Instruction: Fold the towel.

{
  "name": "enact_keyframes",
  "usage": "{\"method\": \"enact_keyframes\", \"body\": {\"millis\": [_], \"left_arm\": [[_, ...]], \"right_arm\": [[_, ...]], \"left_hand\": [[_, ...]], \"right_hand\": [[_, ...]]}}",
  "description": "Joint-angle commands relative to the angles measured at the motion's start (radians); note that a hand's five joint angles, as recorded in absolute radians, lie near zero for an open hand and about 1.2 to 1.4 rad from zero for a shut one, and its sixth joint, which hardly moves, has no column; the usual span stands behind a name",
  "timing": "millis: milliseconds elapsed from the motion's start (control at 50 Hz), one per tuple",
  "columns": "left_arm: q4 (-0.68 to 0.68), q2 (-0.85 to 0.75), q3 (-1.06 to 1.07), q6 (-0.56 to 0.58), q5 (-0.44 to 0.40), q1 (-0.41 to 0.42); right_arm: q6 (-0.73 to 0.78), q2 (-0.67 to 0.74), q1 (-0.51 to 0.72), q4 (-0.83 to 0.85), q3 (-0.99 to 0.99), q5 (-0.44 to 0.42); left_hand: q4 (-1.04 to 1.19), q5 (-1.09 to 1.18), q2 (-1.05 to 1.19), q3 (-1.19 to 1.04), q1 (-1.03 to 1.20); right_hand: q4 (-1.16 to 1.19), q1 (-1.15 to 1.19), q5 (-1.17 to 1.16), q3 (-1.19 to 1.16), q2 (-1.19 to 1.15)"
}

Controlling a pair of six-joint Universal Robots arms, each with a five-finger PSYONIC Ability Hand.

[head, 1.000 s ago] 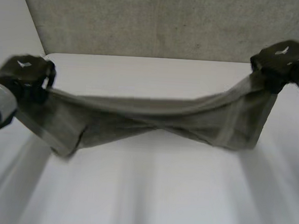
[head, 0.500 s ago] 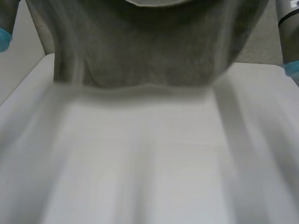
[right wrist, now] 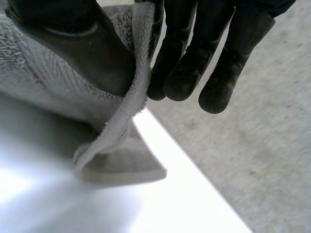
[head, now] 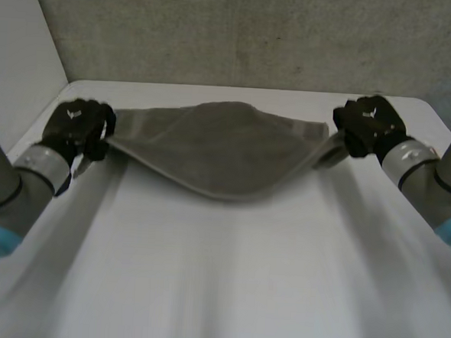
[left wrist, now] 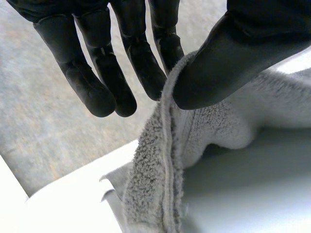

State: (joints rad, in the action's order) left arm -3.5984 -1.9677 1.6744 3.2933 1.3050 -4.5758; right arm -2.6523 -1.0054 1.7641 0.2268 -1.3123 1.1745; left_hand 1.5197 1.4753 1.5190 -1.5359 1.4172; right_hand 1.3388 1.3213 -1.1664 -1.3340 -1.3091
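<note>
Now, head view: towel (head: 219, 149) is still in the air over the table (head: 226, 284), toward the far edge, no longer swung up in front of the cam as half a sec ago. It sags btw the two hands, middle billowing above the top, near edge curving toward the robot. Left hand (head: 76, 127) holds the left end, right hand (head: 368, 124) the right end, both low and wide apart. It's prob one layer, but hard to say at this angle

Left wrist view: thumb (left wrist: 228, 58) pinches the hemmed edge against the nearest finger; the other fingers (left wrist: 97, 82) are straight and off the cloth

Right wrist view: same, thumb (right wrist: 82, 48) nips the hem against a finger, corner drooping toward the table below

Meaning, imo: the swing-out is still going and the towel is not yet laid out, so the fold proper can't start yet
</note>
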Motion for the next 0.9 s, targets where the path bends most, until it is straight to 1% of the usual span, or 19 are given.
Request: {"method": "enact_keyframes", "body": {"millis": [20, 100, 140, 160, 200, 320, 360, 380, 420, 440, 480, 500, 580, 600, 640, 840, 860, 880, 900], "left_arm": [[0.003, 0.163, 0.172, 0.155, -0.006, -0.031], [0.01, 0.273, 0.231, 0.164, -0.02, -0.075], [0.024, 0.37, 0.277, 0.164, -0.061, -0.124], [0.024, 0.371, 0.277, 0.164, -0.061, -0.124], [0.038, 0.418, 0.288, 0.163, -0.119, -0.156], [0.033, 0.383, 0.257, 0.164, -0.162, -0.156], [0.043, 0.253, 0.176, 0.173, -0.155, -0.131], [0.043, 0.253, 0.176, 0.173, -0.155, -0.13], [0.064, 0.114, 0.054, 0.175, -0.132, -0.075], [0.064, 0.113, 0.053, 0.175, -0.132, -0.075], [0.118, -0.029, -0.092, 0.181, -0.086, -0.045], [0.118, -0.03, -0.093, 0.181, -0.086, -0.045], [0.222, -0.228, -0.348, 0.207, -0.018, -0.012], [0.222, -0.229, -0.349, 0.207, -0.018, -0.012], [0.285, -0.345, -0.52, 0.209, 0.026, 0.001], [0.429, -0.607, -0.91, 0.213, 0.082, 0.038], [0.444, -0.632, -0.951, 0.213, 0.083, 0.043], [0.445, -0.632, -0.952, 0.213, 0.083, 0.043], [0.46, -0.645, -0.978, 0.212, 0.083, 0.047]], "right_arm": [[0.031, -0.214, -0.034, -0.088, -0.152, -0.007], [0.031, -0.367, -0.083, -0.216, -0.208, -0.012], [0.032, -0.41, -0.101, -0.254, -0.214, -0.015], [0.032, -0.41, -0.101, -0.254, -0.214, -0.015], [0.037, -0.458, -0.136, -0.32, -0.203, -0.019], [0.04, -0.409, -0.14, -0.345, -0.157, -0.021], [0.04, -0.285, -0.131, -0.348, -0.084, -0.006], [0.04, -0.285, -0.13, -0.348, -0.084, -0.006], [0.04, -0.149, -0.12, -0.354, 0.029, 0.008], [0.04, -0.148, -0.12, -0.354, 0.03, 0.008], [0.04, -0.006, -0.103, -0.371, 0.166, 0.045], [0.04, -0.005, -0.103, -0.371, 0.166, 0.045], [0.035, 0.206, -0.049, -0.399, 0.408, 0.144], [0.035, 0.206, -0.049, -0.399, 0.409, 0.145], [0.037, 0.328, -0.028, -0.406, 0.554, 0.206], [0.032, 0.576, 0.008, -0.405, 0.855, 0.258], [0.034, 0.597, 0.012, -0.406, 0.886, 0.266], [0.034, 0.597, 0.012, -0.406, 0.886, 0.266], [0.032, 0.608, 0.018, -0.408, 0.898, 0.278]], "left_hand": [[-0.123, -0.254, -0.123, 0.14, -0.021], [-0.123, -0.254, -0.123, 0.14, -0.021], [-0.123, -0.254, -0.123, 0.14, -0.021], [-0.123, -0.254, -0.123, 0.14, -0.021], [-0.123, -0.254, -0.123, 0.14, -0.021], [-0.123, -0.254, -0.123, 0.14, -0.021], [-0.123, -0.254, -0.123, 0.14, -0.021], [-0.123, -0.254, -0.123, 0.14, -0.021], [-0.123, -0.254, -0.123, 0.14, -0.021], [-0.123, -0.254, -0.123, 0.14, -0.021], [-0.123, -0.254, -0.123, 0.14, -0.021], [-0.123, -0.254, -0.123, 0.14, -0.021], [-0.123, -0.254, -0.123, 0.14, -0.021], [-0.123, -0.254, -0.123, 0.14, -0.021], [-0.123, -0.254, -0.123, 0.14, -0.021], [-0.123, -0.254, -0.123, 0.14, -0.021], [-0.123, -0.254, -0.123, 0.14, -0.021], [-0.123, -0.254, -0.123, 0.14, -0.021], [-0.489, -0.619, -0.489, 0.506, -0.387]], "right_hand": [[0.058, 0.075, -0.055, -0.062, -0.087], [0.058, 0.075, -0.055, -0.062, -0.087], [0.058, 0.075, -0.055, -0.062, -0.087], [0.058, 0.075, -0.055, -0.062, -0.087], [0.058, 0.075, -0.055, -0.062, -0.087], [0.058, 0.075, -0.055, -0.062, -0.087], [0.058, 0.075, -0.055, -0.062, -0.087], [0.058, 0.075, -0.055, -0.062, -0.087], [0.058, 0.075, -0.055, -0.062, -0.087], [0.058, 0.075, -0.055, -0.062, -0.087], [0.058, 0.075, -0.055, -0.062, -0.087], [0.058, 0.075, -0.055, -0.062, -0.087], [0.058, 0.075, -0.055, -0.062, -0.087], [0.058, 0.075, -0.055, -0.062, -0.087], [0.058, 0.075, -0.055, -0.062, -0.087], [0.058, 0.075, -0.055, -0.062, -0.087], [-0.125, -0.107, 0.127, 0.12, 0.095], [-0.126, -0.109, 0.129, 0.122, 0.097], [-0.658, -0.641, 0.66, 0.654, 0.629]]}}
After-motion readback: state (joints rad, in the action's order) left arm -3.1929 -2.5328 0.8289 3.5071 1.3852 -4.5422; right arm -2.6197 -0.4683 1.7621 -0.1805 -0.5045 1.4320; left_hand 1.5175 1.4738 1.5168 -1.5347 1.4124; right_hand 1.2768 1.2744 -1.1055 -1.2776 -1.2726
